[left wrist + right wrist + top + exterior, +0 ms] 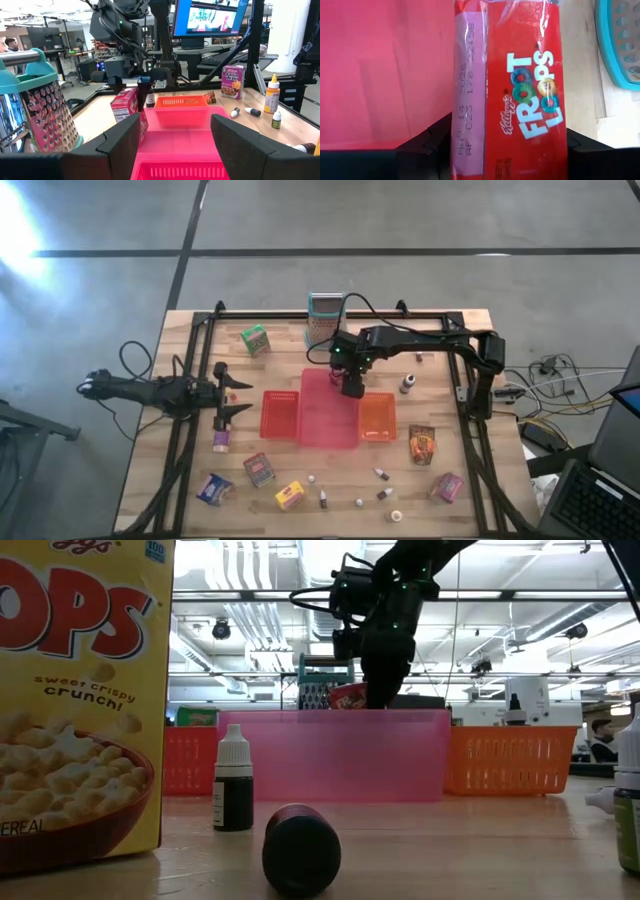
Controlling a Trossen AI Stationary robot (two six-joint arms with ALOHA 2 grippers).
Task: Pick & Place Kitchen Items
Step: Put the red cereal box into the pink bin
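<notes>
My right gripper (pixel 350 387) hangs over the far right part of the pink tray (pixel 322 425), pointing steeply down, and is shut on a red Froot Loops box (pixel 525 100). In the low view the box (pixel 349 696) shows just above the tray's wall; its lower end is hidden behind that wall. My left gripper (pixel 238 395) waits open and level at the table's left, with nothing between its fingers (pixel 120 142). Other kitchen items lie on the table: a green box (pixel 255 339), a small bottle (pixel 407 384) and an orange packet (pixel 422 445). My right gripper pinches the Froot Loops box between its two fingers (pixel 420 150), at the box's upper end (pixel 470 155). The fingers come from above, slanting down. The box hangs below them, a little tilted, by the pink tray's far rim; whether it touches the tray I cannot tell.
A red tray (pixel 281 415) and an orange tray (pixel 377 418) flank the pink one. A teal-rimmed grater (pixel 325 318) stands at the far edge. Near the front edge lie a blue box (pixel 214 489), a yellow box (pixel 290 496), a pink box (pixel 449 487) and several tiny bottles.
</notes>
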